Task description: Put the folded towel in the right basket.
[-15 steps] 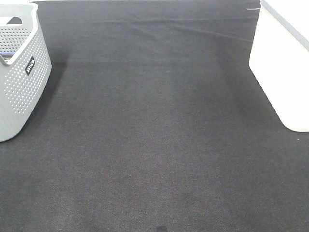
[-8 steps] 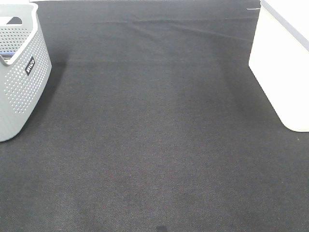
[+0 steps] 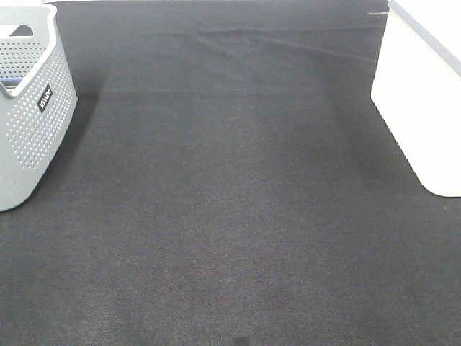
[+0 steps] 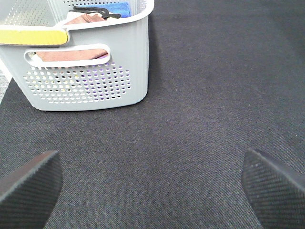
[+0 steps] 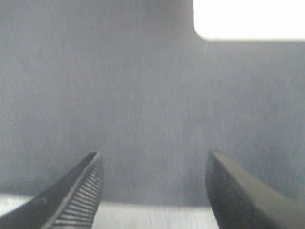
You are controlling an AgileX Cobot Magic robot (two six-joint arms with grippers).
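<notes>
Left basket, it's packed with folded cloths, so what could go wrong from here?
1. The grey basket holds several cloths, so the left gripper may lift the wrong one or drag two out.
2. Its fingers could catch the basket's rim.
3. The white basket is mostly out of frame.

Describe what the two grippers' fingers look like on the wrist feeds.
The left gripper has dark, near-black fingers with a fine cross-hatched texture and rounded tips. The right gripper has dark tapered fingers too, one showing ribbed ridges on its inner face. No cables or arm links show in any view.
</notes>
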